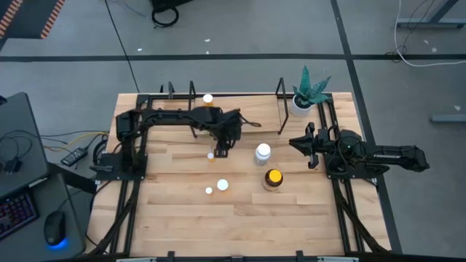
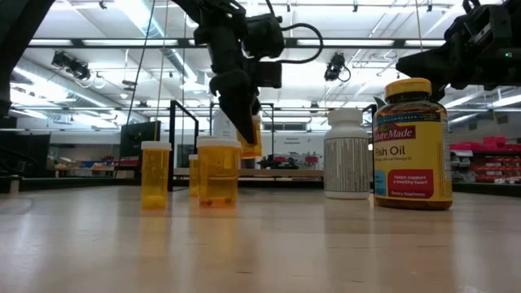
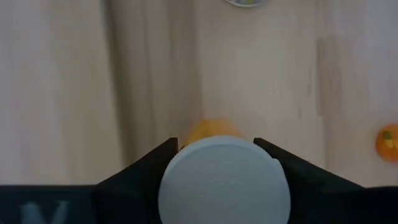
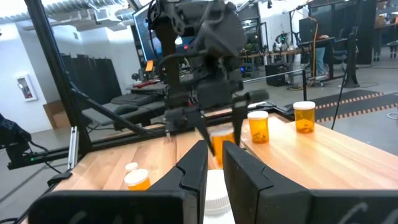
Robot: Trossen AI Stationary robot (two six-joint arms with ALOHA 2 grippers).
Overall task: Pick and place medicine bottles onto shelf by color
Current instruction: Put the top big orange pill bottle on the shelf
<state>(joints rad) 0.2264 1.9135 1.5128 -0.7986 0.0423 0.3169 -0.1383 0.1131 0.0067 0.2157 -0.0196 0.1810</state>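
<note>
My left gripper (image 1: 220, 149) hangs over the table's middle, shut on a small orange pill bottle (image 2: 250, 134) with a white cap. Two more orange bottles (image 1: 222, 185) (image 1: 209, 191) stand nearer the near edge, and another (image 1: 208, 98) stands at the shelf (image 1: 281, 109) of black rods by the far edge. The bigger white bottle (image 1: 262, 153) and the amber yellow-capped bottle (image 1: 273, 177) stand upright to the right of centre. My right gripper (image 1: 295, 142) waits at the table's right, pointing left toward the white bottle, fingers a narrow gap apart. My left gripper (image 3: 215, 143) pinches the orange bottle between its two fingers (image 3: 149, 168) at the top, on either side of the white cap (image 3: 224, 180). The fingers come from above, pointing down. The bottle hangs below them, lifted clear of the table and slightly tilted.
A white pot with a green plant (image 1: 301, 102) stands at the far right corner beside the shelf's post. In the low view, orange bottles (image 2: 155, 175) (image 2: 218, 172) stand left of the held one. Bare wood lies along the near edge (image 1: 240, 233).
</note>
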